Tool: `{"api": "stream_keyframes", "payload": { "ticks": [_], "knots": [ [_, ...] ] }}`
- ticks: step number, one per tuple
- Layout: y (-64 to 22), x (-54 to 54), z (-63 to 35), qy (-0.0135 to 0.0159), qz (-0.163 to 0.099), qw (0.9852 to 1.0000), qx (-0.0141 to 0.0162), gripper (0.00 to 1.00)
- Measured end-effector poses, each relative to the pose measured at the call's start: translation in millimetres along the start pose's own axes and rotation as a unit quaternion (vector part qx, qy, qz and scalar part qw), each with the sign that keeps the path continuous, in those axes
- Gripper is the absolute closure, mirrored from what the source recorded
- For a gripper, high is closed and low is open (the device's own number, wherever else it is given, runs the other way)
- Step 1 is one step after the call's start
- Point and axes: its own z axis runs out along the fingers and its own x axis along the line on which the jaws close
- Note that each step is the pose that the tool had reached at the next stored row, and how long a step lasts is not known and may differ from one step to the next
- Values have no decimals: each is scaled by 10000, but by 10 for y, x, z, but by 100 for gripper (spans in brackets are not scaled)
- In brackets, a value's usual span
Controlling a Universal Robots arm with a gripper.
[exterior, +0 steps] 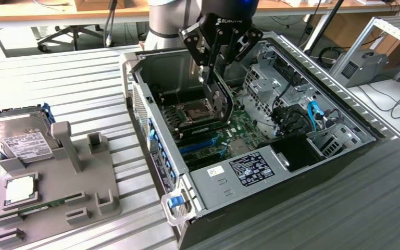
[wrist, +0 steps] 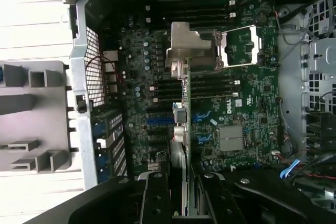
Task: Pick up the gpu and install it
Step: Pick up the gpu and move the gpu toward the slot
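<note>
Our pincer [wrist: 184, 203] is clamped on the thin green gpu card with silver bracket [wrist: 191, 48], upright over the green motherboard [wrist: 247, 103]. We judge it light, stiff and fragile, so grip edges only.

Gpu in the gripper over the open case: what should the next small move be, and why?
Probably a short, slow descent. The gripper is shut on the gpu, which hangs upright inside the open case, above the motherboard and seemingly not yet seated. Its lower edge would need lining up with the blue slot on the way down.
</note>
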Motion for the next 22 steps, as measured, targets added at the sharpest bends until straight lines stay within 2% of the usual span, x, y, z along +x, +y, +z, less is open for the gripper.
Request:
{"api": "stream_keyframes", "payload": {
  "ticks": [22],
  "knots": [
    [29,-191,101,0,0,10000,3,74]
  ]
}}
